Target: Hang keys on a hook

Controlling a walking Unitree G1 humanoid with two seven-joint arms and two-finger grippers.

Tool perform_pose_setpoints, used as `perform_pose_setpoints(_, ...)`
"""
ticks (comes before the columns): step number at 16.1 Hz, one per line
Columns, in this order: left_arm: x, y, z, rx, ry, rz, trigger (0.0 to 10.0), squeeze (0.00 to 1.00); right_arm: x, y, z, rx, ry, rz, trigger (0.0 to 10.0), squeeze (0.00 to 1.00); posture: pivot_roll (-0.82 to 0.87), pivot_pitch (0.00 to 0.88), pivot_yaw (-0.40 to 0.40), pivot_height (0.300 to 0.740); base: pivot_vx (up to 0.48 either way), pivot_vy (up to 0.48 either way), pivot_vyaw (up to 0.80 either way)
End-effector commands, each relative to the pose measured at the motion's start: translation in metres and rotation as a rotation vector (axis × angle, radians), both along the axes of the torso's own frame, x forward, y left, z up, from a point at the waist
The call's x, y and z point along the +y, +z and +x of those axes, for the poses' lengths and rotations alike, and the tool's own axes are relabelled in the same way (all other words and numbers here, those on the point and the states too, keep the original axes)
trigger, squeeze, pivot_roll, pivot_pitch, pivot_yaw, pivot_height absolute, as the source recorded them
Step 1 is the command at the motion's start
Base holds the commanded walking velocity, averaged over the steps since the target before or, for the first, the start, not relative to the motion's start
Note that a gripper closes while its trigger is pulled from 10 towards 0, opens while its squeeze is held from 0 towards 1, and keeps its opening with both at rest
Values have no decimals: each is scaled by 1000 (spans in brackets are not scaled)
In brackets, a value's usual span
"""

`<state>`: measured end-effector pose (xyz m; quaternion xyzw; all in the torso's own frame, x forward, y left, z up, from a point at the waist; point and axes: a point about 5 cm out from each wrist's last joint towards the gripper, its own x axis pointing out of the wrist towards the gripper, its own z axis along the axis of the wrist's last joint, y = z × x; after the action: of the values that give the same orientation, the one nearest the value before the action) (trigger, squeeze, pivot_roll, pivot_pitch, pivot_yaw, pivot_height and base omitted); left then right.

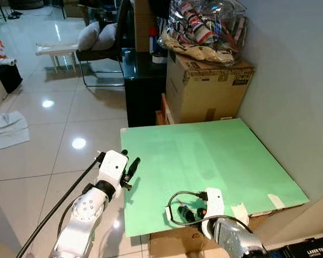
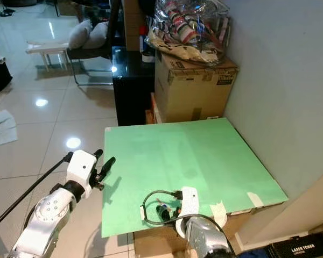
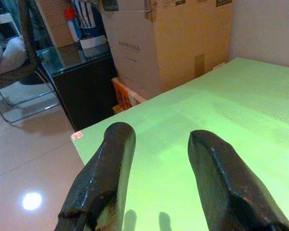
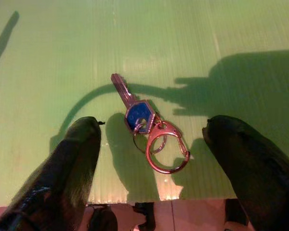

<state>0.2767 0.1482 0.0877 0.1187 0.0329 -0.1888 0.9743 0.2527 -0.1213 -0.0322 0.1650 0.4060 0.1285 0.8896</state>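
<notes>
Over green board [image 1: 215, 156], right tool [image 4: 154, 159] spread wide, empty — key [image 4: 135, 108] between fingers; box [image 3: 168, 43] reads "ESPRESSO".

A home's living area: glossy tiled floor [image 1: 54, 123], cushioned chair [image 1: 99, 40], stacked cardboard box [image 1: 207, 86] beside the wall.

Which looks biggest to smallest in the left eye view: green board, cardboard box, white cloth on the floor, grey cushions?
1. green board
2. cardboard box
3. white cloth
4. grey cushions

The cloth and cushions look close in size, and the cushions sit farther off, so that order is unsure.
</notes>
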Motion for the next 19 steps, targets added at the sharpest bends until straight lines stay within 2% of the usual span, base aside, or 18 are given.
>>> perform_pose_setpoints(1, -4, 0, 2, 5, -30, 13, 10000, 0, -2, -4, -3, 51, -22, 14, 0, 0, -74, 0, -28, 740, 0, 0, 0)
perform_pose_setpoints(2, -5, -1, 1, 16, -39, 13, 10000, 0, -2, -5, -4, 70, -22, 24, 0, 0, -74, 0, -28, 740, 0, 0, 0)
perform_pose_setpoints(3, -15, -12, -7, 130, -139, -4, 10000, 0, 0, -8, -8, 107, 0, 27, 0, 0, -72, 0, -31, 740, 0, 0, 0)
perform_pose_setpoints(4, -20, -19, -17, 190, -235, 32, 10000, 0, 2, -11, -11, 120, 25, 27, 0, 0, -72, 0, -32, 740, 0, 0, 0)
perform_pose_setpoints(7, -22, -23, -26, 253, -359, 88, 10000, 0, 3, -12, -13, 129, 44, 26, 0, 0, -71, 0, -34, 740, 0, 0, 0)
perform_pose_setpoints(8, -19, -23, -29, 314, -437, 130, 10000, 0, 3, -14, -14, 132, 55, 15, 0, 0, -69, 0, -35, 740, 0, 0, 0)
perform_pose_setpoints(10, -18, -21, -29, 342, -495, 171, 10000, 0, 3, -15, -16, 130, 71, 2, 0, 0, -69, 0, -36, 740, 0, 0, 0)
perform_pose_setpoints(16, -28, -14, -26, 340, -496, 113, 10000, 0, -2, -18, -21, 120, 99, -14, 0, 0, -82, 0, -34, 740, 0, 0, 0)
perform_pose_setpoints(19, -32, -15, -25, 341, -490, 103, 10000, 0, -7, -12, -14, 46, 77, -34, 0, 0, -87, 0, -34, 740, 0, 0, 0)
